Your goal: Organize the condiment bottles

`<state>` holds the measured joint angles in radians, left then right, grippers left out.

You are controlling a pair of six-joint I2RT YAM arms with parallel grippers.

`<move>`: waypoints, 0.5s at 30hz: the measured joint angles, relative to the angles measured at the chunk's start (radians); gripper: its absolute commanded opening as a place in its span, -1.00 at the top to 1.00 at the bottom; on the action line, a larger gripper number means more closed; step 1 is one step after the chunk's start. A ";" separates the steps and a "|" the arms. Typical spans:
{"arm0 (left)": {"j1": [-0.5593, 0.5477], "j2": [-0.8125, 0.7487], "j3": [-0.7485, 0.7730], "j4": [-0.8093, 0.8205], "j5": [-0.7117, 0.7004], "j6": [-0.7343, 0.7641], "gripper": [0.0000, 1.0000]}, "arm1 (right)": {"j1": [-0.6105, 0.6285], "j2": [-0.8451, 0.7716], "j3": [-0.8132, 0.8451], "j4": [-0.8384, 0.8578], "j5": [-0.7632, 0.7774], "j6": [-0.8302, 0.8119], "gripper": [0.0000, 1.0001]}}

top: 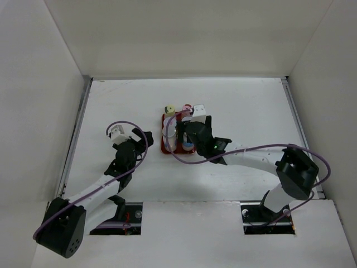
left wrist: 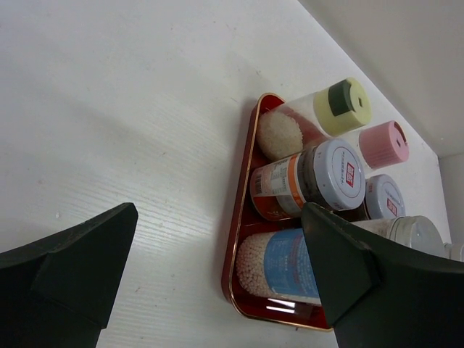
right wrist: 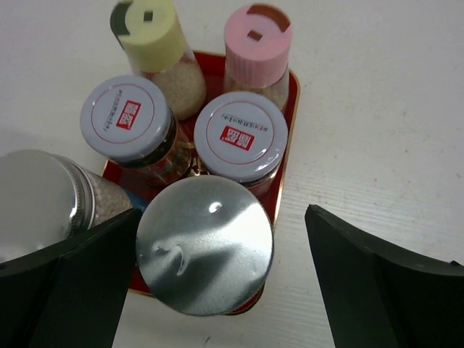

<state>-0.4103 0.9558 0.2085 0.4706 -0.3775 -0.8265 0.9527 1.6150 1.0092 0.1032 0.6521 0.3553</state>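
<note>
Six condiment bottles stand together on a flat red tray. The yellow-capped and pink-capped bottles are at its far end. Two short bottles with labelled whitish lids are in the middle. Two silver-capped bottles are nearest. My right gripper is open above the tray, its fingers either side of one silver cap without gripping it. My left gripper is open and empty over bare table just left of the tray. In the top view the tray's rim lies between both grippers.
White walls enclose the table on the left, back and right. Metal rails run along the table's sides. Two dark cutouts lie at the near edge by the arm bases. Purple cables loop off both arms.
</note>
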 measured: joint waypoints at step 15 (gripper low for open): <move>0.004 0.049 0.024 -0.116 -0.009 -0.007 -1.00 | -0.144 -0.539 -0.312 0.070 0.142 0.047 -1.00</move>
<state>-0.4065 1.0046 0.2321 0.3550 -0.3866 -0.8337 0.8085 1.0756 0.6968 0.1734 0.7940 0.4026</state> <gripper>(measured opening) 0.997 0.998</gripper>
